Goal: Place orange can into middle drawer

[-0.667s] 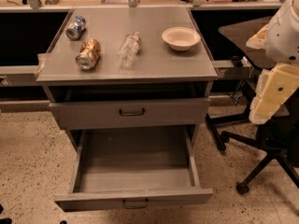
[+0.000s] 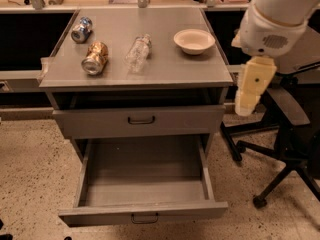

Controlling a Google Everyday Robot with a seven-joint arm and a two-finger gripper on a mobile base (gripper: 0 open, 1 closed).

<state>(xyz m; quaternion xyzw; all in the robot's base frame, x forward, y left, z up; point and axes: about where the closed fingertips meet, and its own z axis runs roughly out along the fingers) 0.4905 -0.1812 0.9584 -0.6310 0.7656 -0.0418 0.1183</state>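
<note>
The orange can (image 2: 95, 58) lies on its side on the grey cabinet's top (image 2: 165, 64), at the left, with its silver end toward the front. The middle drawer (image 2: 145, 184) is pulled fully out and nothing lies in it; its dark bar handle (image 2: 144, 218) faces the front. My gripper (image 2: 246, 104) hangs off the cabinet's right side, level with the top's front right corner, pointing down, with nothing in it. It is far to the right of the can.
A blue-and-silver can (image 2: 81, 29) lies behind the orange can. A clear plastic bottle (image 2: 138, 52) lies at mid top and a white bowl (image 2: 194, 40) stands at the right. The upper drawer (image 2: 140, 120) is shut. A black office chair (image 2: 285, 134) stands at the right.
My arm has moved left, closer to the cabinet's right edge. The cans, bottle, bowl and drawers have not moved.
</note>
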